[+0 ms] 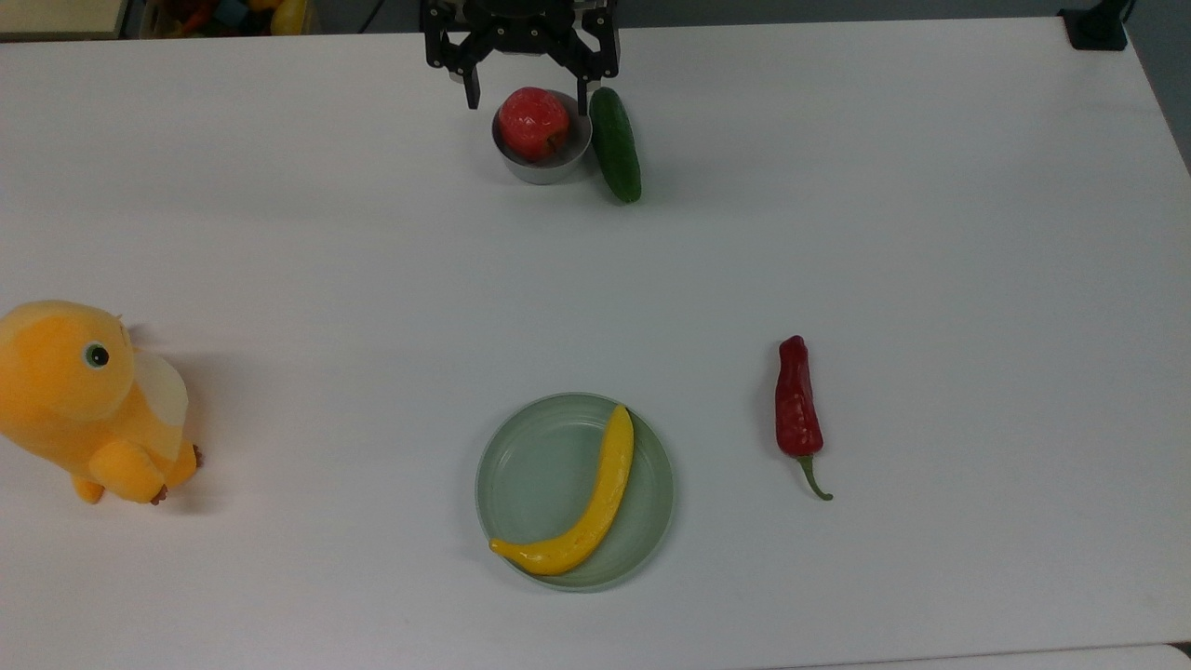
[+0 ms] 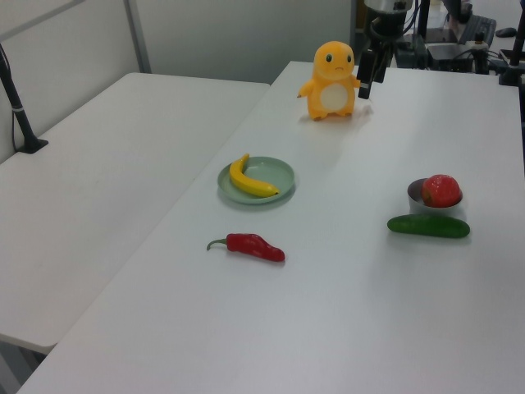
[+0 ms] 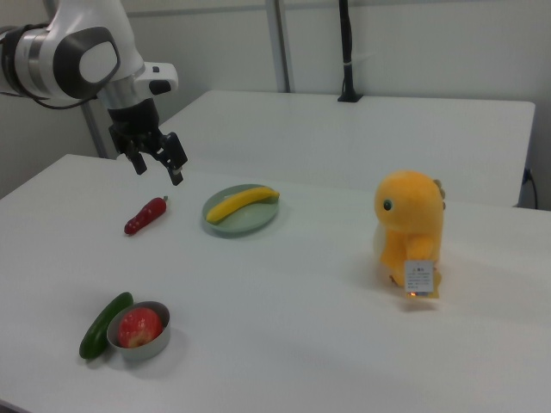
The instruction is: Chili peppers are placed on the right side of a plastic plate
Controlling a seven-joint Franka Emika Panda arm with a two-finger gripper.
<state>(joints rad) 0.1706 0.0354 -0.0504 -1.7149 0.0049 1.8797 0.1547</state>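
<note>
1. The pincer [image 1: 528, 96] hangs at the top centre of the top view with its two fingers [image 1: 472, 90] spread wide apart, holding nothing and touching nothing.
2. In the right view the pincer [image 3: 157, 163] sits in the upper left of the frame, raised above the table [image 3: 327, 292], fingers parted and empty.
3. The chili peppers [image 1: 798, 409] are a single glossy dark-red pod with slight wrinkles and a thin curved green stem; the pod lies flat on the white table [image 1: 930, 279] at the lower right of centre in the top view, stem toward the bottom of the frame.
4. The plastic plate [image 1: 530, 465] is round, pale green and shallow with a raised rim. It sits at the bottom centre of the top view, near the chili on the top view's left but apart from it.
5. A yellow banana [image 1: 586, 512] lies across the plate.
6. At the top centre of the top view a small grey bowl [image 1: 544, 167] holds a red apple [image 1: 533, 122], with a dark green cucumber [image 1: 616, 144] touching the bowl's side.
7. An orange plush toy [image 1: 84, 400] stands at the left edge of the top view.
</note>
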